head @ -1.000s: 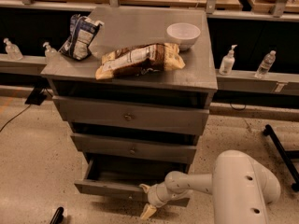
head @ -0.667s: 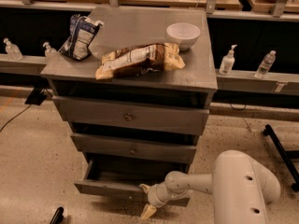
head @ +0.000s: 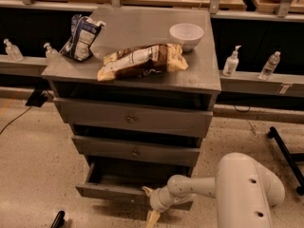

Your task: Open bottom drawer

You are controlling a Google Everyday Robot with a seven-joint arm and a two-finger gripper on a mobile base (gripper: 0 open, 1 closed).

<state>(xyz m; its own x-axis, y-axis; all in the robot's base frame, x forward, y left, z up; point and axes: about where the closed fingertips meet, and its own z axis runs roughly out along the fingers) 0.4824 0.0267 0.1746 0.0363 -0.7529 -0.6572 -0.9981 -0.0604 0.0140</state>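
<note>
The grey chest [head: 133, 82] has three drawers. The bottom drawer [head: 111, 192] is pulled out; its front stands forward of the middle drawer [head: 135, 151] and its dark inside shows. Its knob is just left of the gripper. My gripper [head: 150, 204] is at the middle of the bottom drawer's front, one tan finger [head: 152, 218] pointing down and another at the front's top edge. The white arm [head: 237, 194] reaches in from the lower right.
On the chest top lie a white bowl [head: 186, 34], a tan snack bag [head: 142, 61] and a blue-white bag [head: 81, 37]. Bottles [head: 231, 61] stand on ledges behind. A black stand leg [head: 285, 153] lies on the floor at right.
</note>
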